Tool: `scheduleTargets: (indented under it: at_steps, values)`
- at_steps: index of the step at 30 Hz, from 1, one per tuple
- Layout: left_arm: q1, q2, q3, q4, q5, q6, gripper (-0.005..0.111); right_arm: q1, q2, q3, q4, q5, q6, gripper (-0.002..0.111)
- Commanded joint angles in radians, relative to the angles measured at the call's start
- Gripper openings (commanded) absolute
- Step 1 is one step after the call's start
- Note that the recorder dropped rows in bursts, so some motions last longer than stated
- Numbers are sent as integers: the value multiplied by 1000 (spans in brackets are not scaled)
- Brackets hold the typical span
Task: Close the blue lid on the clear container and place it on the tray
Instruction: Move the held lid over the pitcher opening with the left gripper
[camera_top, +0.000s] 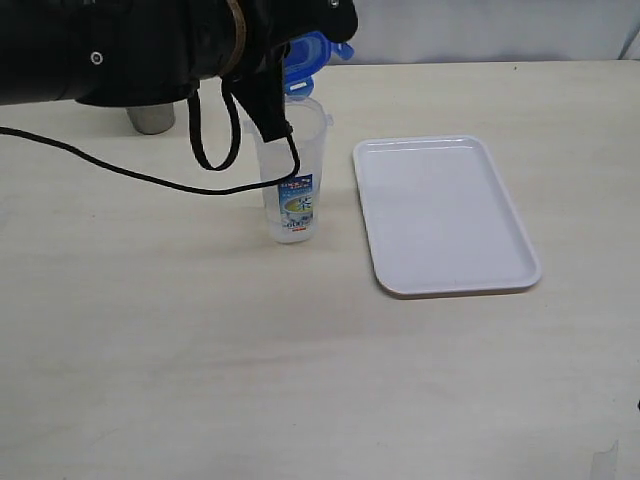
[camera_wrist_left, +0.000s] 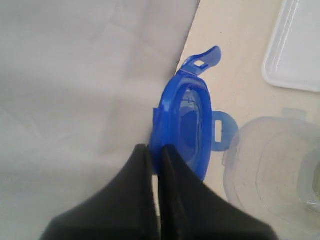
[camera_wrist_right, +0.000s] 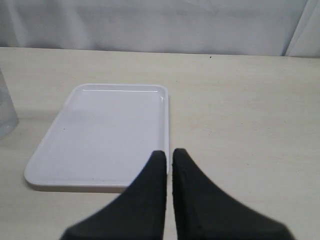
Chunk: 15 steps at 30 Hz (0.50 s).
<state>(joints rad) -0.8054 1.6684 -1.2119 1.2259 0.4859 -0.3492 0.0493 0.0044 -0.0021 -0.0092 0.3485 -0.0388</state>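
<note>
Our left claw (camera_wrist_left: 155, 150) clamps the blue lid (camera_wrist_left: 187, 125), rim-held, seemingly light and stiff; right claw (camera_wrist_right: 169, 154) together. The tray (camera_top: 440, 215) lies three o'clock of the clear container (camera_top: 298, 212).

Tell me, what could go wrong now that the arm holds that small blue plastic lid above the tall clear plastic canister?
1. The left gripper pinches the small blue plastic lid only by its edge, so it might slip or land crooked on the tall clear plastic container.
2. A black cable loops in front of that narrow container; a move might snag and tip it.
3. The lid's flaps stick out and could catch as it seats.
</note>
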Motion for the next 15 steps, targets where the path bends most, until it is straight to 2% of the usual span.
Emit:
scheduleTargets:
  at_steps: [1, 15]
  values:
    - [-3, 0, 1, -8, 13, 5, 0, -4, -4, 2, -3, -3, 2, 5]
    - [-10, -2, 1, -5, 33, 3, 0, -4, -4, 2, -3, -3, 2, 5]
